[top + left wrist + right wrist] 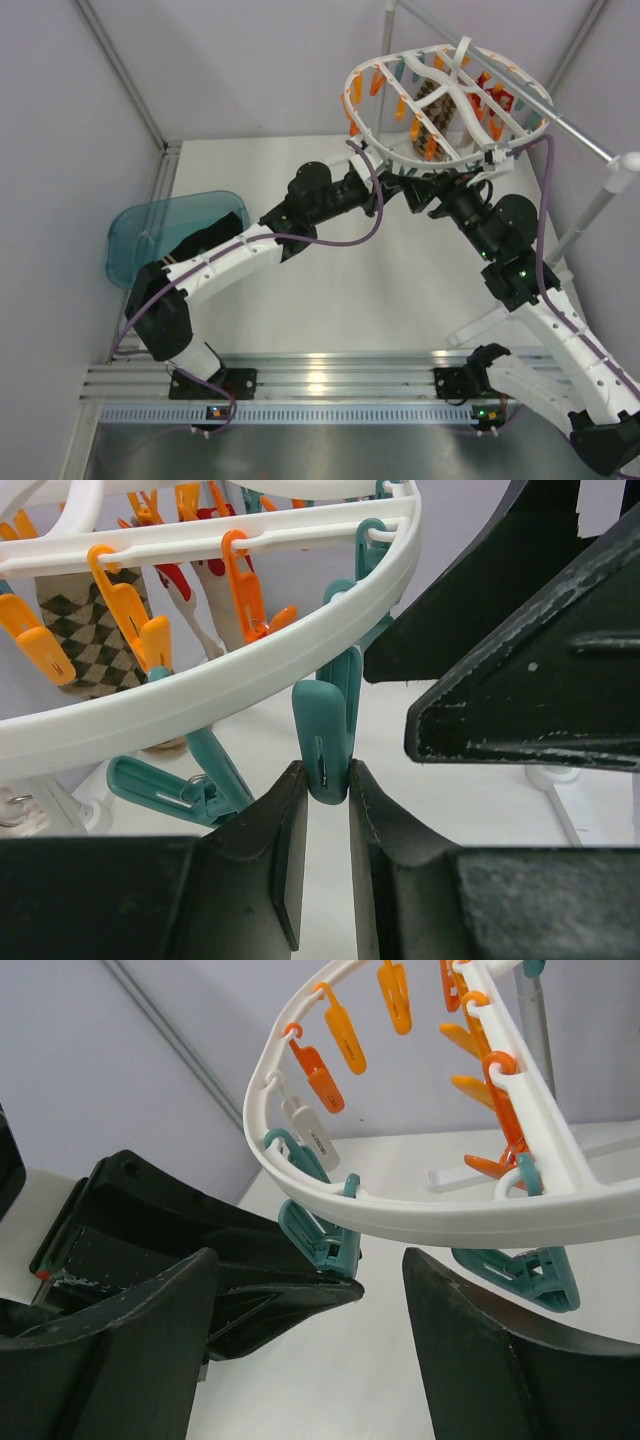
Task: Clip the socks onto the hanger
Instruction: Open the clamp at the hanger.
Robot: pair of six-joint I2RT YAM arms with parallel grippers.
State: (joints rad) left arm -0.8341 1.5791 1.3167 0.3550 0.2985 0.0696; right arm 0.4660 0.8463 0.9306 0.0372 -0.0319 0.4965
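Observation:
The white oval hanger (450, 100) hangs at the back right, fringed with orange and teal clips. My left gripper (328, 780) is shut on the lower end of a teal clip (328, 730) that hangs from the hanger's ring (200, 700). My right gripper (310, 1300) stands open just under the same stretch of the ring (400, 1215), facing the left gripper's black fingers (250, 1290) and the teal clip (320, 1235), with nothing between its own fingers. The black socks lie in the teal bin at the left.
A brown patterned sock (435, 105) hangs clipped inside the hanger. The grey pole stand (590, 210) rises at the right, its white feet on the table. A teal bin (175, 235) sits at the table's left edge. Grey walls close in behind.

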